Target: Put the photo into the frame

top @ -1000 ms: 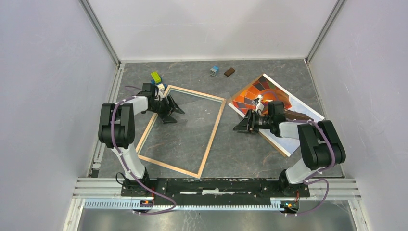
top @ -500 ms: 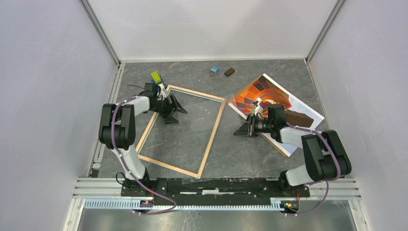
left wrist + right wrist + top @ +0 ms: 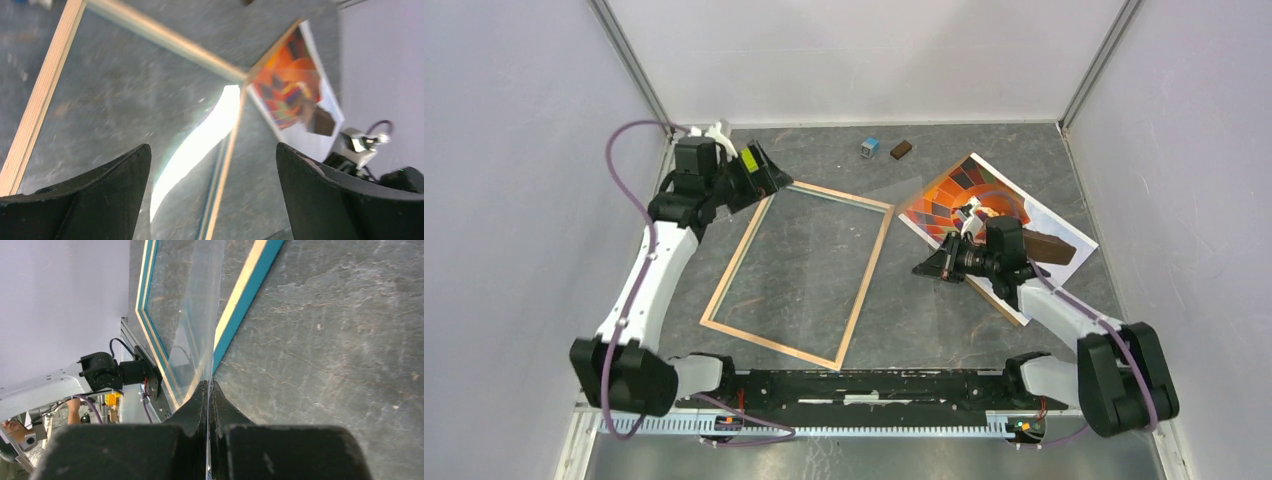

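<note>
My right gripper (image 3: 921, 268) is pinched shut on a clear sheet (image 3: 202, 300) just right of the frame (image 3: 864, 288), which lies flat mid-table; my left gripper (image 3: 764, 175) hangs open over its far-left corner; the photo (image 3: 954, 195) lies far right

The table top (image 3: 924, 300) under your left gripper (image 3: 769, 178) and your right gripper (image 3: 922, 268) is one dark grey surface, mottled like slate (paler scuffs show here and there). On the far side of both grippers stands a plain back wall (image 3: 864, 60), pale with a faint lilac cast. The left wall (image 3: 514, 200) rises near the outer side of the left gripper. The right wall (image 3: 1194, 150) stands well out from the right gripper, in the same colour. Aluminium posts (image 3: 631, 65) mark the two far corners. Nearer you than either gripper, a ribbed aluminium rail (image 3: 874, 425) runs along the table's edge. The light is even and the shadows are soft.
</note>
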Tool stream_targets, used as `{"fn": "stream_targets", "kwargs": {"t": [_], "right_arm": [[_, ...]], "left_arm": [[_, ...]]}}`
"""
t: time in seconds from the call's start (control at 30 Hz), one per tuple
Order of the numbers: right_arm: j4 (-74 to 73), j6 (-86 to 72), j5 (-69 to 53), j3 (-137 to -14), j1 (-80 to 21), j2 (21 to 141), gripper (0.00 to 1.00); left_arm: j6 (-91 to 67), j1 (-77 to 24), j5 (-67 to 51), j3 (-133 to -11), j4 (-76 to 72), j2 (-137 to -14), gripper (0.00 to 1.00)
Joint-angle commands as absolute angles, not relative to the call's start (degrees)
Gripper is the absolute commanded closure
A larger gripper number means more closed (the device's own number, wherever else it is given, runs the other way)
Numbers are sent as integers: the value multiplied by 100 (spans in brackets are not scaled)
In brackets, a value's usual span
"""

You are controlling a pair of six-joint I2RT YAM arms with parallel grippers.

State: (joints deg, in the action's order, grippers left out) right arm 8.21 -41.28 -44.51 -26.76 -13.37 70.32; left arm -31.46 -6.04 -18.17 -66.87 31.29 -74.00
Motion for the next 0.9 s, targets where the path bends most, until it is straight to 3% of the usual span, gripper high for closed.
{"fn": "stream_targets", "kwargs": {"t": [0.0,0.23,0.6,0.73,0.87], "right_arm": [[488,-4769,-3700,-3105,-1628,6256,100],[684,-5718,-2457,-4058,-2562,5696,100],[1267,-6441,-1072,-6333,-4260,7405,100],[1776,-7006,-644,-6519,-4467,8037,100],[2555,-7544,79,-5929,-4568,8340,100]], "left_arm": [[-2885,-1157,-1419,-7512,3087,-6680,0],[-3330,-1838,-1456,-7832,2228,-5842,0],[-3183,-1854,-1133,-9471,3014,-5162,0],[-3190,-1852,-1043,-9458,3041,-5040,0],[-3154,-1854,-925,-9192,3040,-5068,0]]}}
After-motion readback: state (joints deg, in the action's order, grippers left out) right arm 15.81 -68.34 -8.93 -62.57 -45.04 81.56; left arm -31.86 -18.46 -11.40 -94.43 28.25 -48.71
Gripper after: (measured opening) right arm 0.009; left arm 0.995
